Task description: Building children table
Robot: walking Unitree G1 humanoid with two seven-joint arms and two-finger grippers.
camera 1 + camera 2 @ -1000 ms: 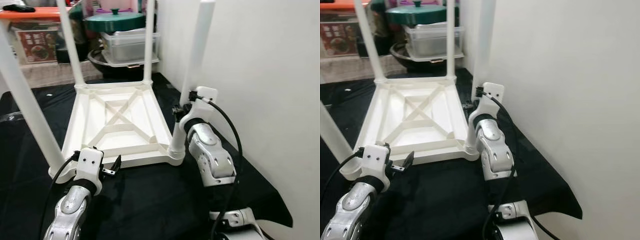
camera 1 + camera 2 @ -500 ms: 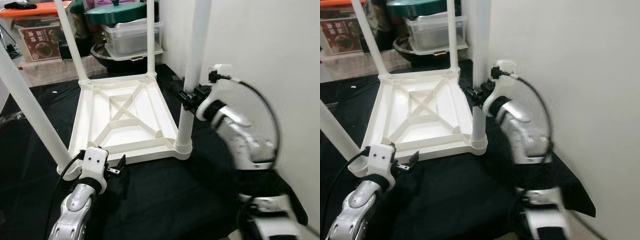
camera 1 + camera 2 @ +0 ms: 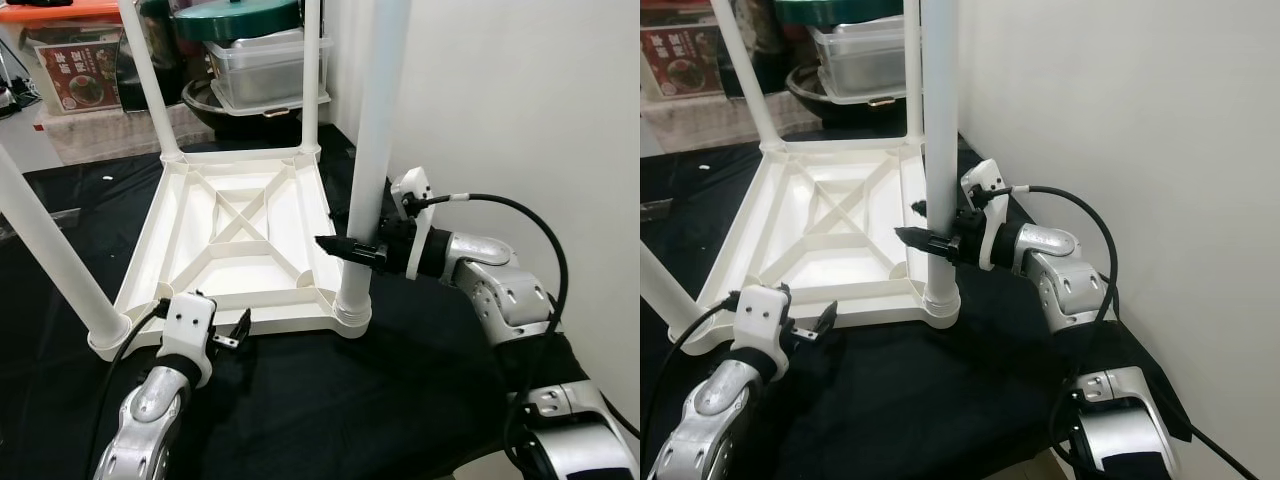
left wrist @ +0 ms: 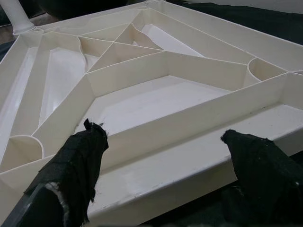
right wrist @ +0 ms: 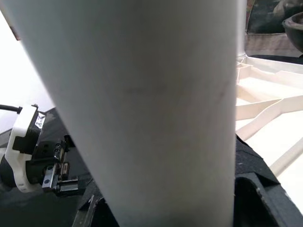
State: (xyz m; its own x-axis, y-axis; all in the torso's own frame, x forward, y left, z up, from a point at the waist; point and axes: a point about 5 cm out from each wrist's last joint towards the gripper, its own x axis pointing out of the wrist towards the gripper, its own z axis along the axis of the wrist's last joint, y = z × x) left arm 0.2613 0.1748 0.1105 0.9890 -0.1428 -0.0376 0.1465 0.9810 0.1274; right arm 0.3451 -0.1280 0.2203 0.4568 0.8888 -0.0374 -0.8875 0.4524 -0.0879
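A white plastic children's table [image 3: 240, 240] lies upside down on a black cloth [image 3: 330, 400], its four legs pointing up. My right gripper [image 3: 350, 248] reaches in from the wall side and is shut on the near right leg [image 3: 372, 140], low above its socket. In the right wrist view that leg [image 5: 151, 104] stands close between the fingers [image 5: 265, 198]. My left gripper [image 3: 235, 332] is open at the table's near edge. In the left wrist view its fingertips [image 4: 85, 151] stand side by side over the near rim [image 4: 180, 165].
A white wall [image 3: 520, 100] runs close along the right. Behind the table stand a green-lidded pot [image 3: 235, 18], a clear plastic container [image 3: 265, 70] and an orange-lidded box [image 3: 70, 60]. The cloth's edge drops off at the near right.
My right arm has swung out toward the wall and now reaches the near right leg sideways, its fingers around it. The left gripper has stayed at the near rim. The camera has shifted.
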